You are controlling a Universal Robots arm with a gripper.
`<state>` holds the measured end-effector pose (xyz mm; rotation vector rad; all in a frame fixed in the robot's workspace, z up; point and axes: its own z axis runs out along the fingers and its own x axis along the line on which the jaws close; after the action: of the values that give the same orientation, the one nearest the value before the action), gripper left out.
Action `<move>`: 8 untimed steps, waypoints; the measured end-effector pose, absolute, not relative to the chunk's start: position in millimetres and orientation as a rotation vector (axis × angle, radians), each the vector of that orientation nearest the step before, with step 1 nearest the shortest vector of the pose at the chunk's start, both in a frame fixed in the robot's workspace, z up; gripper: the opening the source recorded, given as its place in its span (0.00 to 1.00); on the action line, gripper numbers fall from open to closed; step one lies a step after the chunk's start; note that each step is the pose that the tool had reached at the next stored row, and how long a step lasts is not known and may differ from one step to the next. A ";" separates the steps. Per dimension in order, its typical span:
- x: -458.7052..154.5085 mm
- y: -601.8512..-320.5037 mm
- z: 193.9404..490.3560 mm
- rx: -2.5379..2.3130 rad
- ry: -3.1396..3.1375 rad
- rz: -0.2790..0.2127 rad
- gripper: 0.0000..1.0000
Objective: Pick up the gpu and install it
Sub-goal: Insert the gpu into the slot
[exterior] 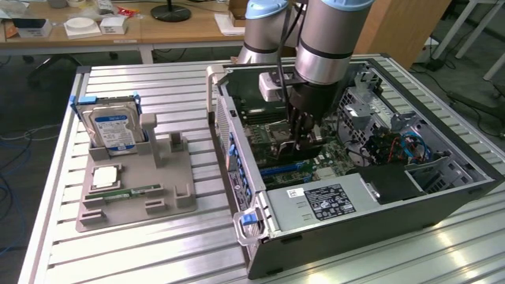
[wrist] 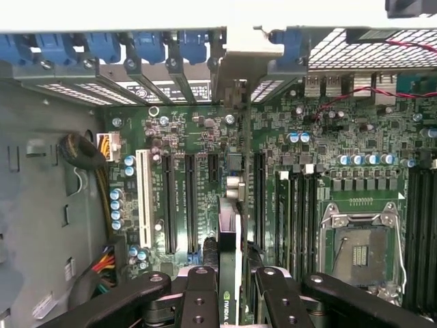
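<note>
Green-and-white NVIDIA eye logo readable on the gpu (wrist: pixel 229 273) edge, at 6 o'clock in the wrist view. Small white lettering on the motherboard (wrist: pixel 321 137) beside the slots, illegible. Blue-white label on the hard drive (exterior: pixel 113 129) and white label on the power supply (exterior: pixel 325 202), print too small to read.

The ribbed metal tabletop (exterior: pixel 158 248) carries two things directly. A grey holder tray (exterior: pixel 170 204) sits toward the edge on the exterior view's left. An open computer case (exterior: pixel 379 219) lies on its side just beside it, reaching toward the opposite edge.
</note>
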<state>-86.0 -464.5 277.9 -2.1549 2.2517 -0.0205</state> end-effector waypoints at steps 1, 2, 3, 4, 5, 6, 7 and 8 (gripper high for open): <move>-86.0 -464.4 276.6 -2.155 2.252 -0.020 0.26; -86.0 -464.4 275.3 -2.155 2.251 -0.021 0.26; -86.0 -464.4 274.1 -2.155 2.251 -0.021 0.26; -86.0 -464.4 273.7 -2.155 2.251 -0.020 0.26; -86.0 -464.4 273.7 -2.155 2.251 -0.020 0.26; -86.1 -464.4 273.7 -2.155 2.251 -0.021 0.26; -86.1 -464.4 273.8 -2.155 2.251 -0.021 0.26; -86.0 -464.4 273.7 -2.155 2.251 -0.021 0.26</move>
<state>-86.0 -464.4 273.7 -2.1553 2.2510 -0.0207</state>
